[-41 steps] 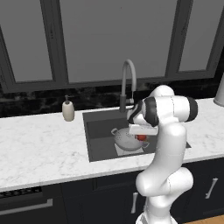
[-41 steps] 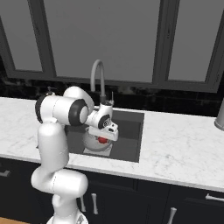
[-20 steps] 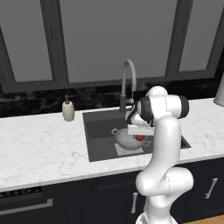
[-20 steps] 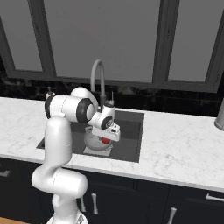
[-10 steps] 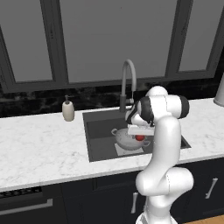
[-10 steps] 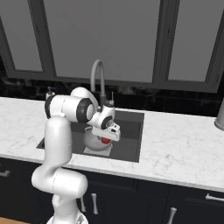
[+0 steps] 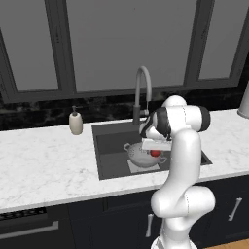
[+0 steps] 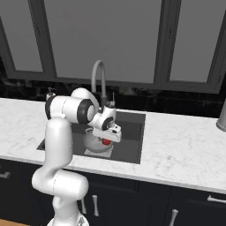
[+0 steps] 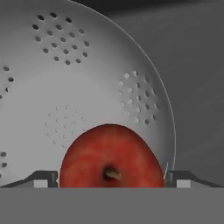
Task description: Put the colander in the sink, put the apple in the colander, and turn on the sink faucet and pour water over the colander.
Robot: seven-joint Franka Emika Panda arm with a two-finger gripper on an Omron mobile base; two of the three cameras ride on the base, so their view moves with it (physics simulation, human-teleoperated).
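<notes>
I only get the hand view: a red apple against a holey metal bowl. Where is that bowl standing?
Observer: The colander sits inside the sink, on the pale drain plate.
Operator: Is any water running?
Observer: None visible; the sink faucet arches behind the colander, no stream under its spout.
Operator: Anything else nearby?
Observer: A beige soap dispenser stands on the counter left of the sink.

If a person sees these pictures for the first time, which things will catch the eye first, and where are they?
The bright red apple stands out most: in the hand view it sits between the gripper's two fingertips, right over the bowl of the silvery colander. The colander stands in the dark sink, set in a white marble counter. Behind it rises the tall arched sink faucet, with the white arm bent over the basin.
</notes>
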